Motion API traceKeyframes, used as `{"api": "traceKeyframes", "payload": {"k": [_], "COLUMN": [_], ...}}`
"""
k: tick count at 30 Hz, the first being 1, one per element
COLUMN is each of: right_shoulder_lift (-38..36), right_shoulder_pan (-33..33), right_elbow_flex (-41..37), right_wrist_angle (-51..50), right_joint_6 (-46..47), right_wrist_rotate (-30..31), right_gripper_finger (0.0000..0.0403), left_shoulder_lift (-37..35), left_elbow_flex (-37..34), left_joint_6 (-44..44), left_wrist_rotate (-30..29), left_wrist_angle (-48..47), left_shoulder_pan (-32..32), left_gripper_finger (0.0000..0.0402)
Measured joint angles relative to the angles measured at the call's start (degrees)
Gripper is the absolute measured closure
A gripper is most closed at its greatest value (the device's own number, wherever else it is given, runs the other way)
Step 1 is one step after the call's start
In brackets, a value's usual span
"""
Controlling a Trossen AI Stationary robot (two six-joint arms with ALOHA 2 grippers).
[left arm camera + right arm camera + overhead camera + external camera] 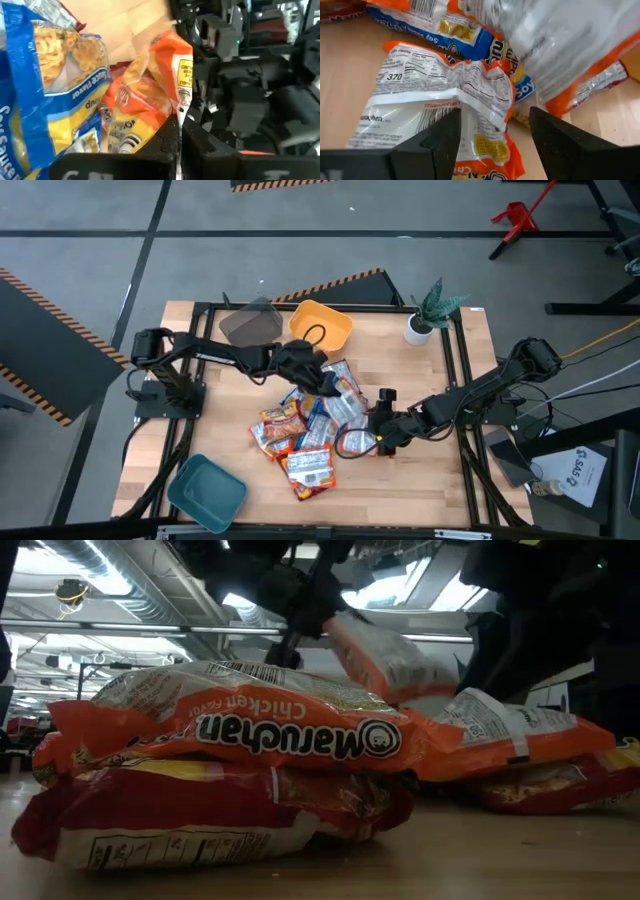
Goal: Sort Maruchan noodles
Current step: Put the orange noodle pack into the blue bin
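Observation:
Several Maruchan noodle packets (305, 435) lie heaped in the middle of the table, orange-red, blue-yellow and silver-white. My left gripper (315, 375) is over the heap's far side, shut on an orange packet (150, 85), which shows raised and tilted in the low view (385, 658). A blue-yellow packet (50, 80) lies beside it. My right gripper (383, 435) is open at the heap's right side. Its fingers (445, 137) stand on either side of a packet lying print-side down (440, 95). I cannot tell whether they touch it. My left gripper pinches the orange packet by its crimped end seam (181, 117) between its two fingers, which come at it slanting from the table's left. The packet is lifted clear of the heap and tilted, its body standing out beyond the fingers.
A grey bin (250, 325) and a yellow bin (322, 328) stand at the table's far edge. A teal bin (205, 490) sits at the near left corner. A potted plant (430, 315) stands at the far right. Bare wood lies left and right of the heap.

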Motion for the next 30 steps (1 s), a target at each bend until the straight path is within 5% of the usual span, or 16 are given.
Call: {"api": "traceKeyframes", "payload": {"k": [9, 15, 22, 30], "right_shoulder_lift": [0.04, 0.04, 0.09, 0.11], "right_shoulder_pan": [-0.02, 0.0, 0.0, 0.01], "right_elbow_flex": [0.0, 0.0, 0.0, 0.0], "right_wrist_angle": [0.62, 0.73, 0.74, 1.47], "right_joint_6": [0.1, 0.08, 0.05, 0.05], "right_wrist_rotate": [1.27, 1.27, 1.14, 0.68], "right_gripper_finger": [0.0181, 0.0181, 0.0181, 0.0181], "left_shoulder_lift": [-10.28, -20.05, -27.99, -29.34], "left_elbow_flex": [0.15, 0.13, 0.09, 0.06], "left_joint_6": [0.63, 0.66, -5.69, -18.63], "left_wrist_rotate": [4.65, 5.43, -0.2, -2.06], "left_wrist_angle": [-5.71, -21.02, -34.69, -39.42], "left_shoulder_pan": [-1.5, -7.59, -20.38, -39.2], "left_gripper_finger": [0.0401, 0.0401, 0.0401, 0.0401]}}
